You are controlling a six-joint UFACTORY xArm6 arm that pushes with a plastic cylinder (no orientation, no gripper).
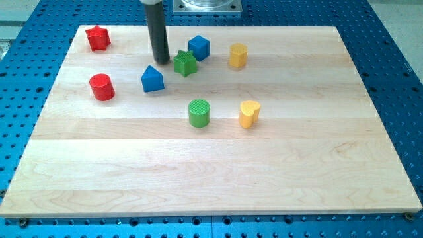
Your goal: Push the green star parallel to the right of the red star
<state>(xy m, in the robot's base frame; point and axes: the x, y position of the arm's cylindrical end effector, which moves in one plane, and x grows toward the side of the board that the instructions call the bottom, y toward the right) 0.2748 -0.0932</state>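
Now, my tip (pixel 160 62) sits down on the table (pixel 211 172), toward the view's top and a little to the view's left of centre. It is a plain dark rod end effector with no jaws to part or close, and it holds nothing. The green star (pixel 186 63) lies just beside it at three o'clock; whether rod and star actually touch, I cannot tell from this angle.

At about seven o'clock from my tip, close by, stands the blue house-shaped block (pixel 153 79). The blue cube (pixel 199 47) is just beyond the green star, at about one o'clock from it, very near or touching. Further along at three o'clock from that one is the yellow hexagonal block (pixel 238 56), standing apart.

The red star (pixel 98 38) is well away at ten o'clock from my tip, near the table's corner at the view's top left. The red cylinder (pixel 102 87) sits at six o'clock from the red star. Toward the middle, the green cylinder (pixel 199 113) and the yellow heart (pixel 249 114) stand side by side, apart, the heart at three o'clock.
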